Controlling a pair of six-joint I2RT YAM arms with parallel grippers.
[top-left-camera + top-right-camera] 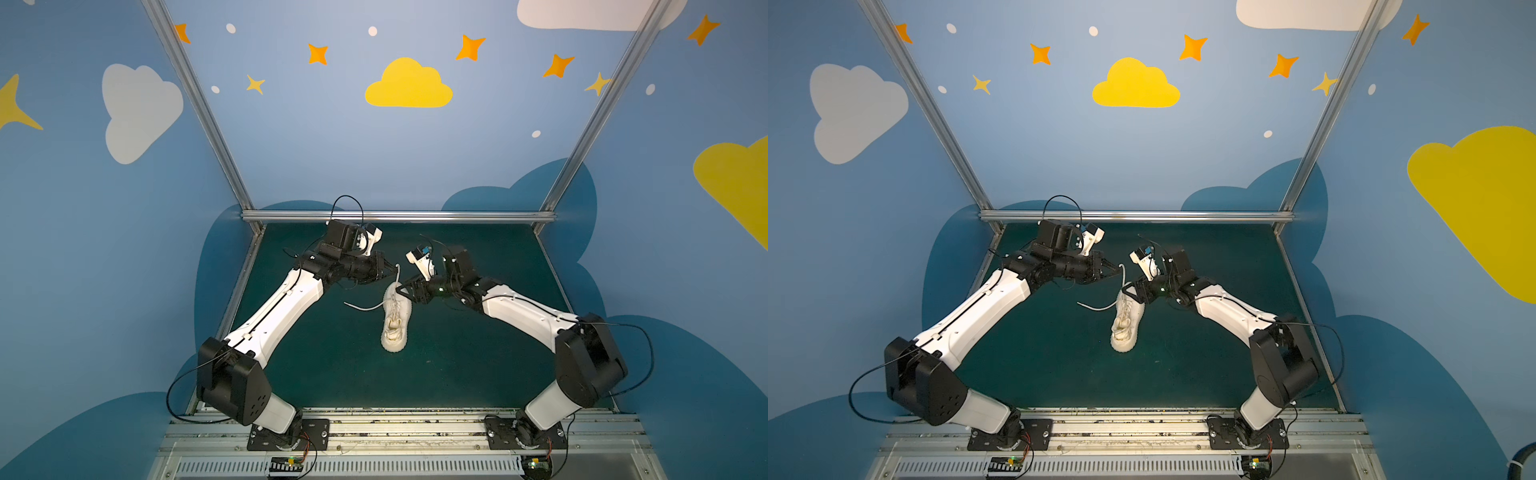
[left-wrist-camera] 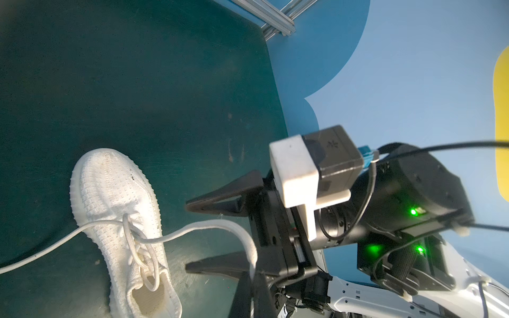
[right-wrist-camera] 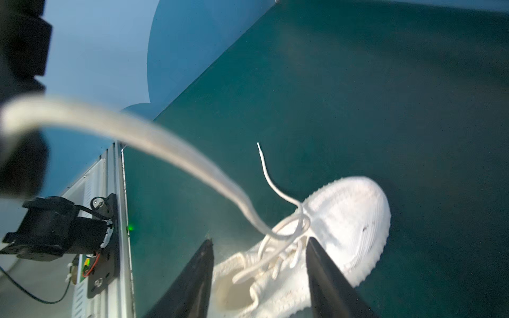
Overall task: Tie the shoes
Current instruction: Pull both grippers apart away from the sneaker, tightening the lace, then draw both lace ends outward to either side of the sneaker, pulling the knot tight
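**Two arms at one sneaker, one lace pinched**

A dark green table (image 1: 457, 374) is seen in both top views, enclosed by blue walls (image 1: 332, 158) painted with clouds and stars. The left arm (image 1: 282, 307) and the right arm (image 1: 528, 311) are stretched from the front rail (image 1: 395, 428) toward the middle of the table, so that their tips nearly meet. The sneaker (image 1: 394, 322) is placed near the middle of the table, sole down, lengthwise between the two arms. Its far end is found just under the grippers. The left gripper (image 1: 388, 271) is positioned above that far end. Its fingers (image 2: 242, 291) are pressed together on the held lace (image 1: 398, 272), which is drawn up from the sneaker in a curve. The right gripper (image 1: 403, 292) is set low over the lacing. In the right wrist view its fingers (image 3: 327, 275) are spread to a middle width, one on each side of the lacing, and nothing is gripped between them. The loose lace (image 1: 362, 308) is laid on the table to the left of the sneaker, with its tip free. Whether the right fingers touch the knit cannot be told.
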